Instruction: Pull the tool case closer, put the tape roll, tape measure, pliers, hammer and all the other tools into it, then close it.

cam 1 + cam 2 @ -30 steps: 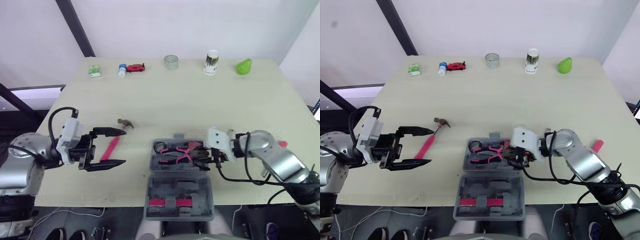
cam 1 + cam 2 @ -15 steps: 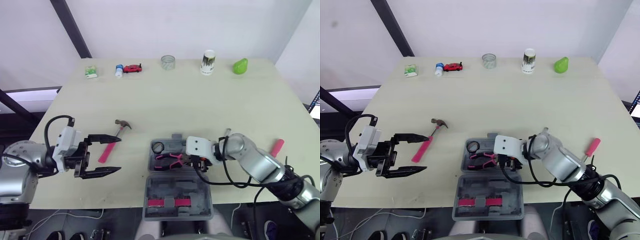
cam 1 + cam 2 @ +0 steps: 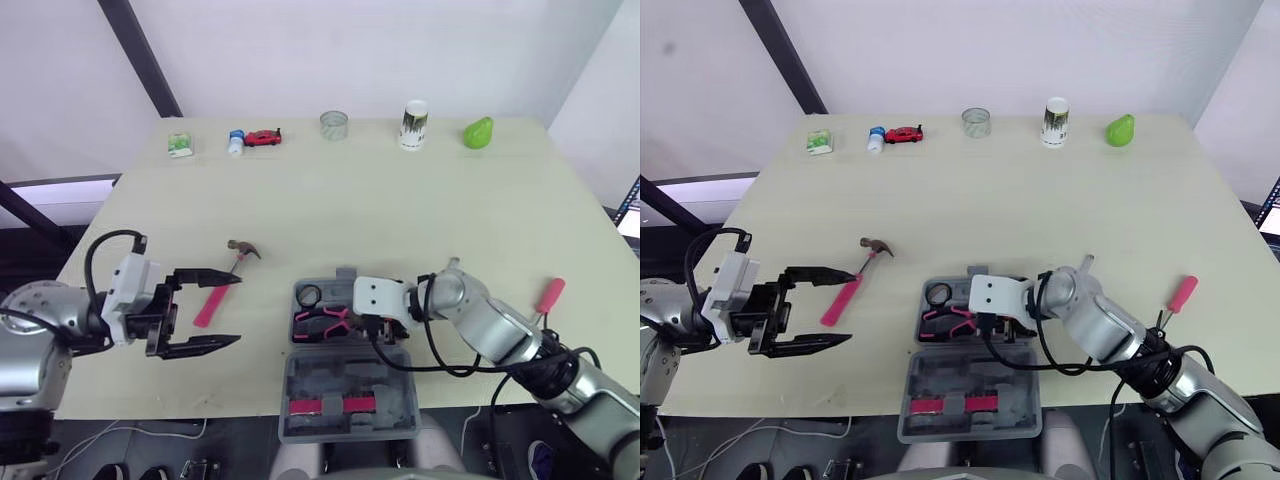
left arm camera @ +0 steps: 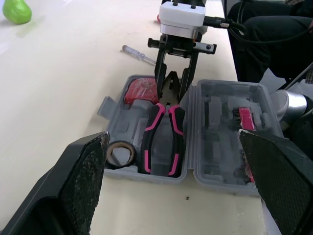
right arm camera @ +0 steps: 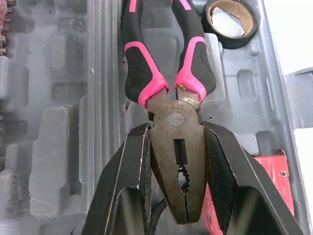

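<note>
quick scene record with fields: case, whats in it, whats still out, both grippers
tool case: open, near table edge
in case: pliers, tape roll, red tape measure
still out: hammer, pink-handled screwdriver
left gripper: open, empty, beside hammer
right gripper: closed on pliers head, over case

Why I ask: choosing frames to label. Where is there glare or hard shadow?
Left eye view: soft, even light on the table, no glare. Right wrist view: the table beside the case washes out white; the pliers are evenly lit.
</note>
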`<state>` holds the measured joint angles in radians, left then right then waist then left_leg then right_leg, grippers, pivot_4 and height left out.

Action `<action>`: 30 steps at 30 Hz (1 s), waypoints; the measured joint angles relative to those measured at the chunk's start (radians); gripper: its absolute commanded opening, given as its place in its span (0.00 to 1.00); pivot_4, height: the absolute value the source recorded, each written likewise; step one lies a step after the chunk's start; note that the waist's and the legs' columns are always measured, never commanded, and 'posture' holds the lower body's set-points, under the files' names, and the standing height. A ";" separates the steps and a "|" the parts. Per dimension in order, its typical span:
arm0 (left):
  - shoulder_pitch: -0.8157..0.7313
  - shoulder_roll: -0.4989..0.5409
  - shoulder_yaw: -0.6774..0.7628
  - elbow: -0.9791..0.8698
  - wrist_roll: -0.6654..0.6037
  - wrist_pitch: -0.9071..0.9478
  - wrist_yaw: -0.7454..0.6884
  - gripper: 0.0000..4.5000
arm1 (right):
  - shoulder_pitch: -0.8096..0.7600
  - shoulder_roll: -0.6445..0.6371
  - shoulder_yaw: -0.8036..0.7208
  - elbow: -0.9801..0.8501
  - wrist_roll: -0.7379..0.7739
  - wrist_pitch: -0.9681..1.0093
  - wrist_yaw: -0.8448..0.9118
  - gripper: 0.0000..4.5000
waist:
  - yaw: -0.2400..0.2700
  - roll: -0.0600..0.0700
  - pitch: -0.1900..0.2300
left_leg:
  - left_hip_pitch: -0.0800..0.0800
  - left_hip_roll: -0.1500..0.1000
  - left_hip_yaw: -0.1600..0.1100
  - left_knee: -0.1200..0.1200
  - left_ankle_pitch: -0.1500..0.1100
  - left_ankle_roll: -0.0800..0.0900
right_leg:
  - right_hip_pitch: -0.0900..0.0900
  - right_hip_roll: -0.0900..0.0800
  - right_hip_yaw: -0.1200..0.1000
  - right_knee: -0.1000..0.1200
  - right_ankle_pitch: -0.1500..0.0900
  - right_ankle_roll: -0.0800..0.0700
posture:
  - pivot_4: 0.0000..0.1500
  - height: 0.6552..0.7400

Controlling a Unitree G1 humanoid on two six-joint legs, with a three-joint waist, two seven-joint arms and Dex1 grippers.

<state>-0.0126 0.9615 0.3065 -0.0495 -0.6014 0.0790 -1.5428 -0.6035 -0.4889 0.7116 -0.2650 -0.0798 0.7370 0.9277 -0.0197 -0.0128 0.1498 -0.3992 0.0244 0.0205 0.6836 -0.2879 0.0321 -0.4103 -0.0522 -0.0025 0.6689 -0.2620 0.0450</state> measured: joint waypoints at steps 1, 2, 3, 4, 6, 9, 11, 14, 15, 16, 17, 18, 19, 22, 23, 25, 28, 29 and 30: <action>0.000 0.000 0.000 -0.003 0.000 0.001 0.000 1.00 | 0.000 0.001 0.000 0.001 -0.001 -0.001 0.000 0.22 | 0.000 0.000 0.000 | 0.000 0.000 0.000 0.000 0.000 0.000 | 0.000 0.000 0.000 0.000 0.000 0.000 | 1.00 1.00; 0.000 0.000 0.000 -0.010 0.000 0.002 0.001 1.00 | 0.005 0.004 0.000 0.005 -0.009 -0.009 -0.002 0.33 | 0.000 0.000 0.000 | 0.000 0.000 0.000 0.000 0.000 0.000 | 0.000 0.000 0.000 0.000 0.000 0.000 | 1.00 1.00; 0.000 0.000 0.000 -0.011 0.000 0.002 0.001 1.00 | 0.006 0.004 0.000 0.006 -0.010 -0.011 -0.003 0.44 | 0.000 0.000 0.000 | 0.000 0.000 0.000 0.000 0.000 0.000 | 0.000 0.000 0.000 0.000 0.000 0.000 | 1.00 1.00; -0.001 0.000 0.000 -0.011 0.000 0.003 0.001 1.00 | 0.013 0.005 0.000 0.008 -0.015 -0.021 -0.006 0.51 | 0.000 0.000 0.000 | 0.000 0.000 0.000 0.000 0.000 0.000 | 0.000 0.000 0.000 0.000 0.000 0.000 | 1.00 1.00; -0.003 0.000 0.000 -0.011 0.000 0.003 0.002 1.00 | 0.025 0.010 0.002 0.010 -0.016 -0.026 -0.006 0.71 | 0.002 0.000 0.000 | 0.000 0.000 0.000 0.000 0.000 0.000 | 0.000 0.000 0.000 0.000 0.000 0.000 | 1.00 1.00; -0.006 0.000 0.000 -0.011 0.000 0.003 0.002 1.00 | 0.032 0.011 0.002 0.013 -0.018 -0.042 -0.006 0.88 | 0.004 0.000 0.000 | 0.000 0.000 0.000 0.000 0.000 0.000 | 0.000 0.000 0.000 0.000 0.000 0.000 | 1.00 1.00; -0.010 -0.001 -0.001 -0.011 0.000 0.003 0.002 1.00 | 0.032 0.008 -0.003 0.013 -0.017 -0.047 -0.005 0.88 | 0.005 0.000 0.000 | 0.000 0.000 0.000 0.000 0.000 0.000 | 0.000 0.000 0.000 0.000 0.000 0.000 | 1.00 1.00; -0.016 -0.003 -0.001 -0.011 0.000 0.003 0.003 1.00 | 0.035 0.012 -0.032 0.014 -0.002 -0.051 -0.005 0.88 | 0.005 0.000 0.000 | 0.000 0.000 0.000 0.000 0.000 0.000 | 0.000 0.000 0.000 0.000 0.000 0.000 | 1.00 1.00; -0.019 -0.004 -0.001 -0.011 0.000 0.004 0.003 1.00 | 0.039 0.023 -0.056 0.014 0.016 -0.052 -0.003 0.88 | 0.005 0.000 0.000 | 0.000 0.000 0.000 0.000 0.000 0.000 | 0.000 0.000 0.000 0.000 0.000 0.000 | 1.00 1.00; -0.019 -0.005 -0.001 -0.011 0.000 0.004 0.004 1.00 | 0.041 0.031 -0.071 0.014 0.029 -0.057 -0.003 0.88 | 0.005 0.000 0.000 | 0.000 0.000 0.000 0.000 0.000 0.000 | 0.000 0.000 0.000 0.000 0.000 0.000 | 1.00 1.00; -0.020 -0.005 -0.001 -0.011 0.000 0.004 0.004 1.00 | 0.042 0.043 -0.089 0.018 0.044 -0.075 -0.001 0.88 | 0.004 0.000 0.000 | 0.000 0.000 0.000 0.000 0.000 0.000 | 0.000 0.000 0.000 0.000 0.000 0.000 | 1.00 1.00; -0.021 -0.006 -0.001 -0.011 0.000 0.004 0.005 1.00 | 0.042 0.056 -0.102 0.025 0.055 -0.094 -0.002 0.80 | 0.004 0.000 0.000 | 0.000 0.000 0.000 0.000 0.000 0.000 | 0.000 0.000 0.000 0.000 0.000 0.000 | 1.00 1.00; -0.022 -0.006 -0.001 -0.011 0.000 0.004 0.005 1.00 | 0.043 0.067 -0.114 0.036 0.064 -0.110 -0.005 0.77 | 0.003 0.000 0.000 | 0.000 0.000 0.000 0.000 0.000 0.000 | 0.000 0.000 0.000 0.000 0.000 0.000 | 1.00 1.00; -0.021 -0.013 -0.001 -0.010 0.000 0.004 0.012 1.00 | 0.049 0.129 -0.161 0.101 0.089 -0.196 -0.030 0.48 | 0.004 0.000 0.000 | 0.000 0.000 0.000 0.000 0.000 0.000 | 0.000 0.000 0.000 0.000 0.000 0.000 | 1.00 1.00; -0.021 -0.014 -0.001 -0.010 0.000 0.003 0.012 1.00 | 0.049 0.129 -0.161 0.114 0.088 -0.217 -0.030 0.36 | 0.004 0.000 0.000 | 0.000 0.000 0.000 0.000 0.000 0.000 | 0.000 0.000 0.000 0.000 0.000 0.000 | 1.00 1.00; -0.018 -0.014 -0.001 -0.010 0.000 0.003 0.012 1.00 | 0.051 0.131 -0.160 0.155 0.082 -0.259 -0.030 0.14 | 0.006 0.000 0.000 | 0.000 0.000 0.000 0.000 0.000 0.000 | 0.000 -0.001 0.000 0.000 0.000 0.000 | 1.00 1.00; -0.014 -0.018 -0.001 -0.010 0.000 0.002 0.013 1.00 | 0.056 0.154 -0.159 0.213 0.076 -0.313 -0.031 0.00 | 0.005 0.000 0.000 | 0.000 0.000 0.000 0.000 0.000 0.000 | 0.000 -0.001 0.000 0.000 0.000 0.000 | 1.00 1.00; -0.010 -0.019 -0.001 -0.010 0.000 0.001 0.013 1.00 | 0.058 0.163 -0.159 0.232 0.076 -0.328 -0.030 0.00 | 0.004 0.000 0.000 | 0.000 0.000 0.000 0.000 0.000 0.000 | 0.000 0.000 0.000 0.000 0.000 0.000 | 1.00 1.00; -0.006 -0.020 -0.001 -0.010 0.000 0.001 0.013 1.00 | 0.062 0.170 -0.159 0.246 0.076 -0.338 -0.027 0.00 | 0.003 0.000 0.000 | 0.000 0.000 0.000 0.000 0.000 0.000 | 0.000 0.000 0.000 0.000 0.000 0.000 | 1.00 1.00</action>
<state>-0.0189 0.9418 0.3057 -0.0595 -0.6012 0.0797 -1.5298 -0.5419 -0.3190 0.5531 -0.0189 -0.0041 0.3992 0.9010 -0.0162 -0.0128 0.1499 -0.3992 0.0243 0.0207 0.6836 -0.2878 0.0320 -0.4102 -0.0525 -0.0022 0.6692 -0.2620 0.0450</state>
